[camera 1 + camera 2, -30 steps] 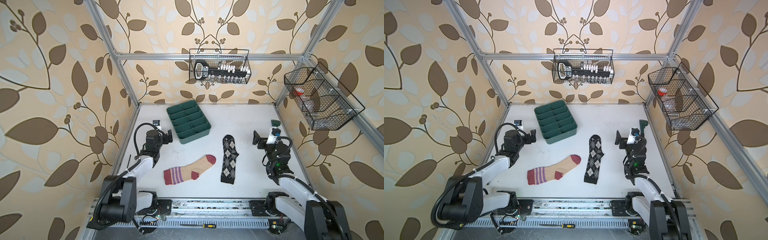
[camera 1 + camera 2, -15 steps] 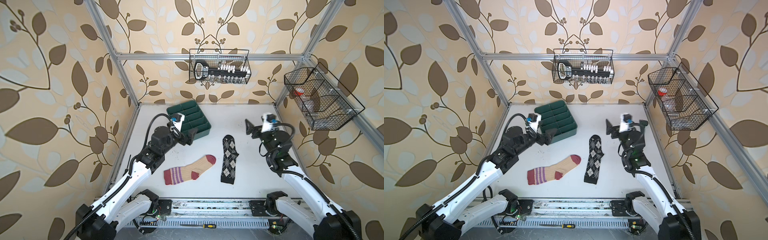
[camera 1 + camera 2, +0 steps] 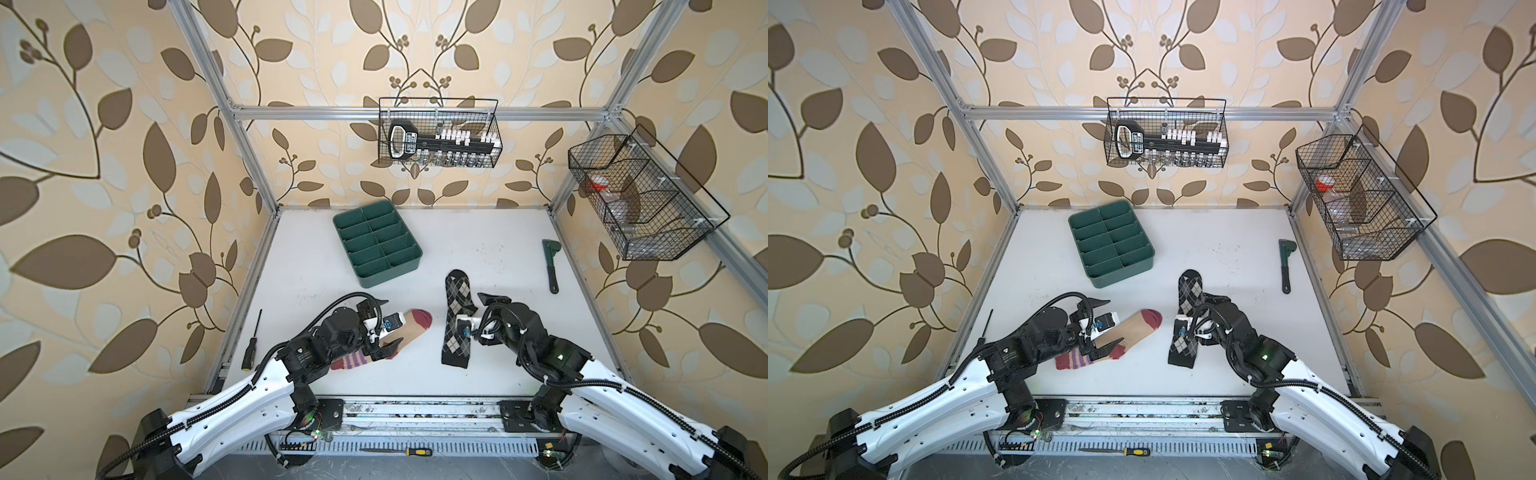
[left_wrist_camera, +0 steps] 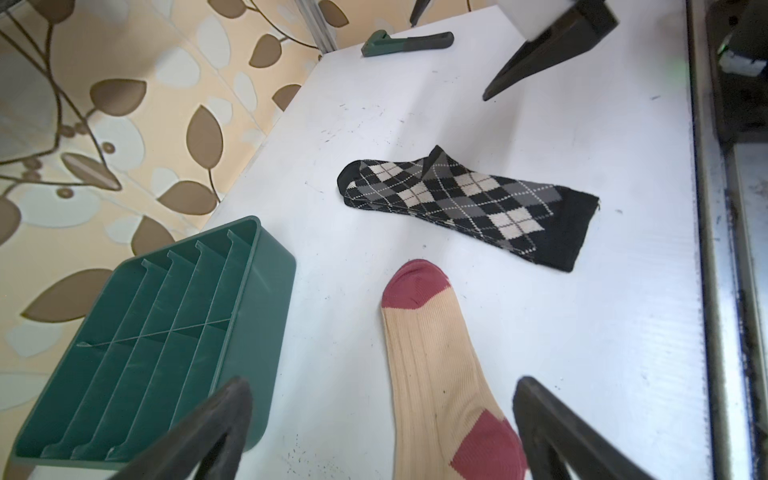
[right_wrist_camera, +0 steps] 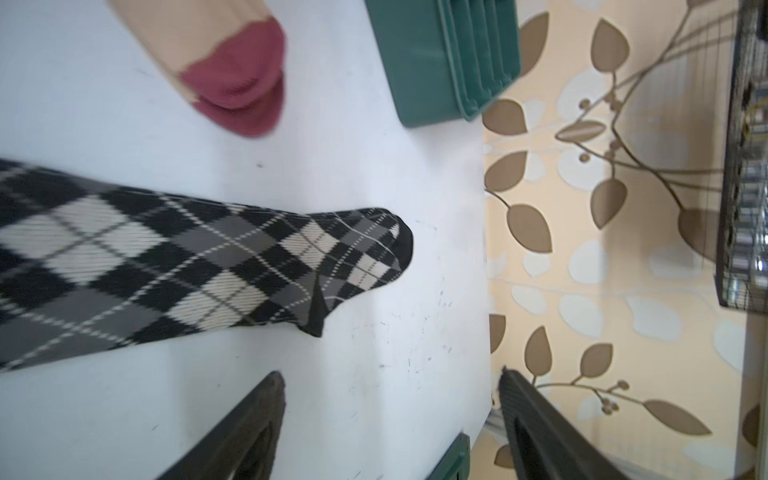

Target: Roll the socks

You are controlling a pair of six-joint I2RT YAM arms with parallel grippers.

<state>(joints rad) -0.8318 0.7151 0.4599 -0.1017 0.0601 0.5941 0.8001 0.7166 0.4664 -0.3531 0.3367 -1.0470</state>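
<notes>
Both socks lie flat on the white table. The beige sock [image 3: 409, 328] [image 3: 1136, 328] has a maroon toe and heel and a striped cuff. My left gripper [image 3: 394, 320] [image 4: 382, 384] is open well above it, fingers either side of its heel part [image 4: 486, 444]. The black argyle sock [image 3: 457, 291] [image 3: 1190, 291] lies to the right, toe toward the back wall. My right gripper [image 3: 471, 316] [image 5: 390, 374] is open above this sock, holding nothing. Its front finger is hidden in both top views.
A green divided tray [image 3: 390, 272] stands behind the beige sock. A green wrench [image 3: 550, 266] lies at the back right and a screwdriver [image 3: 251, 347] near the left edge. Wire baskets [image 3: 438, 133] [image 3: 640, 199] hang on the back and right walls.
Both arms swung in from the table's sides and the right one came down. The left gripper is now above the beige sock and the right sits above the argyle sock, jaws slightly narrower. The socks have not moved.
</notes>
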